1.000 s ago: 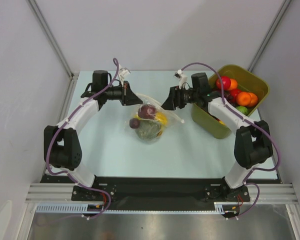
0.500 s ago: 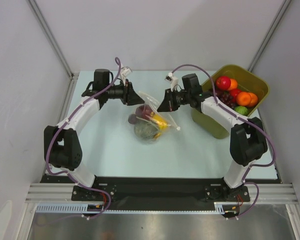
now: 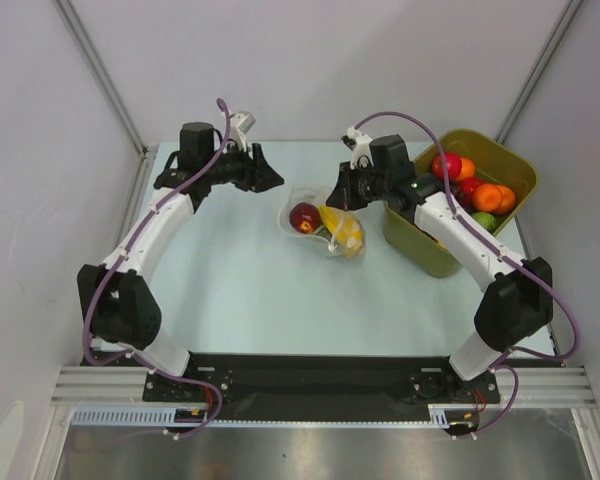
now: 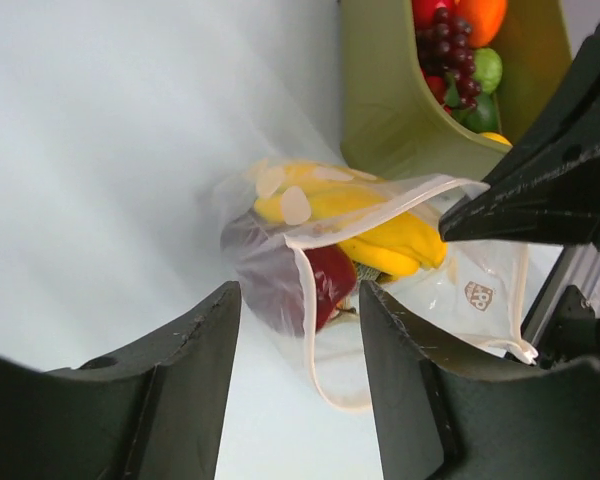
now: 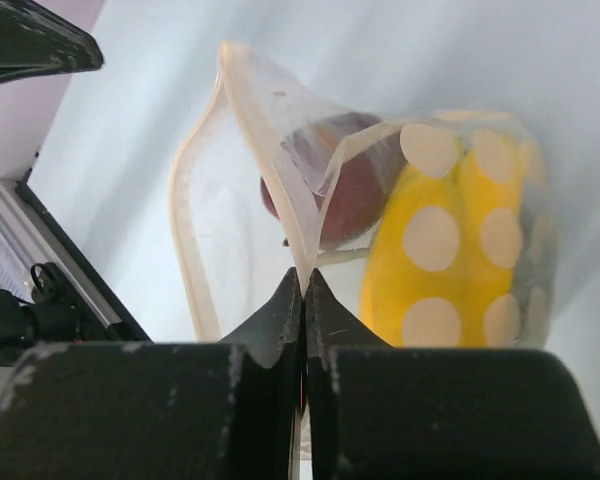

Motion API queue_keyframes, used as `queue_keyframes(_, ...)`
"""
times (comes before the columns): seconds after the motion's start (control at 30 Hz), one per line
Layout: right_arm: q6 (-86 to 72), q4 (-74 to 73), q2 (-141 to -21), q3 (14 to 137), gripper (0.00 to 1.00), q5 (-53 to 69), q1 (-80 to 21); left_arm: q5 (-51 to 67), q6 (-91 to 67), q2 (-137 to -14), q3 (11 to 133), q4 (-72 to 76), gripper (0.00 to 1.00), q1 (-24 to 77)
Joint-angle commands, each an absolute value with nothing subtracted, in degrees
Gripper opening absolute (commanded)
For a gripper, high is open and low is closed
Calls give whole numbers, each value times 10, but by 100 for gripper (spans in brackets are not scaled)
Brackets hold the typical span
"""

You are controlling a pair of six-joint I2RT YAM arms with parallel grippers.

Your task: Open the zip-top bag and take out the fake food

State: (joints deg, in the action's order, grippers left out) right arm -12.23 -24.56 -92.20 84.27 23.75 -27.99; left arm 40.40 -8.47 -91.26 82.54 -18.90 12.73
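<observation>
While right fingers (image 5: 302,282) pinch the crinkly zip-top bag (image 5: 235,200), left fingers (image 3: 268,172) spread, smooth yellow banana (image 4: 390,236) inside

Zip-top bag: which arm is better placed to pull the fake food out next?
Left. The right gripper is shut on the rim of the zip-top bag, holding its mouth open. The left gripper is open, holds nothing, and faces that mouth with the fake food in view.

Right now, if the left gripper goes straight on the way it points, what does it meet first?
Most likely the zip-top bag, pinched by the right gripper: it lies dead ahead of the open left gripper, though depth is unclear.
</observation>
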Motion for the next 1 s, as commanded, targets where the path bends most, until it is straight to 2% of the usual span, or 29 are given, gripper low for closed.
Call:
queue_keyframes(0.0, -137, -252, -918, 852, 0, 188, -299, 327, -121, -871, 839, -222, 57, 148)
queue_keyframes(0.43, -160, -238, -933, 846, 0, 149, -314, 258, -150, -835, 747, -292, 59, 180)
queue_keyframes(0.77, -164, -239, -935, 846, 0, 146, -314, 312, -191, -839, 693, -243, 57, 187)
queue_keyframes(0.87, -163, -245, -928, 846, 0, 141, -314, 336, -199, -845, 683, -221, 43, 186)
queue_keyframes(0.9, -163, -246, -927, 846, 0, 139, -314, 343, -203, -846, 679, -214, 33, 187)
queue_keyframes(0.97, -160, -255, -924, 846, 0, 133, -314, 355, -216, -846, 675, -189, 22, 186)
